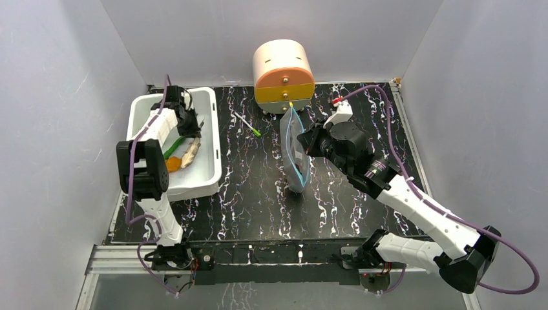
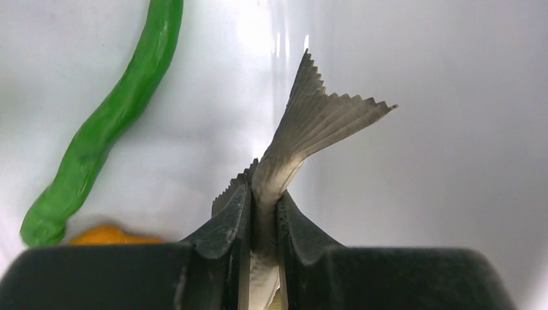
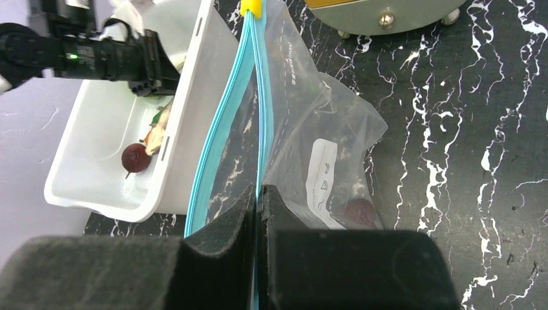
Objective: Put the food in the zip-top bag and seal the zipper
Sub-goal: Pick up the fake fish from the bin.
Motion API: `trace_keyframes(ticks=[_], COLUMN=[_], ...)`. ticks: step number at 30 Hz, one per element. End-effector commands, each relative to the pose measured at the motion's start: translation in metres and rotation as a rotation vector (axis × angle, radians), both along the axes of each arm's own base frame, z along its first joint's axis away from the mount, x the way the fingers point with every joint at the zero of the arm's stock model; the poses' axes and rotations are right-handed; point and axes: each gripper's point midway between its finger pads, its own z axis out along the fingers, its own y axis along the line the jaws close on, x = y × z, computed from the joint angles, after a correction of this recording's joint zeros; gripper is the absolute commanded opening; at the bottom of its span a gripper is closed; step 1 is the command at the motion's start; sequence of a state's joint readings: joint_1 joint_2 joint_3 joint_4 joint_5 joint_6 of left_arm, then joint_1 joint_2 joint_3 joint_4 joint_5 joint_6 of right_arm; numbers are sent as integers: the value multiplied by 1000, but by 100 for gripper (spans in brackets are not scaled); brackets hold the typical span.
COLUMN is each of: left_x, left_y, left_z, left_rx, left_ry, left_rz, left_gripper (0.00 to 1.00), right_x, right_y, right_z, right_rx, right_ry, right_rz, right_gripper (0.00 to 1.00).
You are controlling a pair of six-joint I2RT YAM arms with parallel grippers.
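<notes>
The left jaws are pinching the fish (image 2: 316, 123) just ahead of its tail, narrow around the thin body, inside the white tub (image 2: 420, 161). The green pepper (image 2: 110, 123) is lying at their ten o'clock, the orange lump (image 2: 106, 234) at nine. The right jaws are clamping one lip of the zip-top bag (image 3: 323, 116), holding it upright on the table (image 3: 484, 161), its zipper (image 3: 223, 129) gaping toward twelve. One dark ball (image 3: 357, 210) seems to be sitting inside already; a second dark ball (image 3: 135, 157) is waiting in the tub. Most loading and the sealing are remaining.
</notes>
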State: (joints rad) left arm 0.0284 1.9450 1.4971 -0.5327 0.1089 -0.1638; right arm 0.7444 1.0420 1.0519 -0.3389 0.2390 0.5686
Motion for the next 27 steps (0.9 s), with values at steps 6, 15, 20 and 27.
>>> trace_keyframes(ticks=[6, 15, 20, 27], left_x=[-13, -18, -30, -51], left_y=[-10, -31, -64, -95], left_z=[100, 183, 221, 277], left_rx=[-61, -195, -381, -627], left_ry=[-258, -524, -581, -707], left_rz=[60, 47, -42, -94], left_gripper=[0, 0, 0, 0], right_x=[0, 5, 10, 15], right_y=[8, 16, 22, 45], right_z=[17, 12, 8, 16], right_rx=[95, 125, 170, 285], right_ry=[-30, 4, 31, 53], right_rz=[10, 7, -12, 29], right_gripper=[0, 0, 0, 0])
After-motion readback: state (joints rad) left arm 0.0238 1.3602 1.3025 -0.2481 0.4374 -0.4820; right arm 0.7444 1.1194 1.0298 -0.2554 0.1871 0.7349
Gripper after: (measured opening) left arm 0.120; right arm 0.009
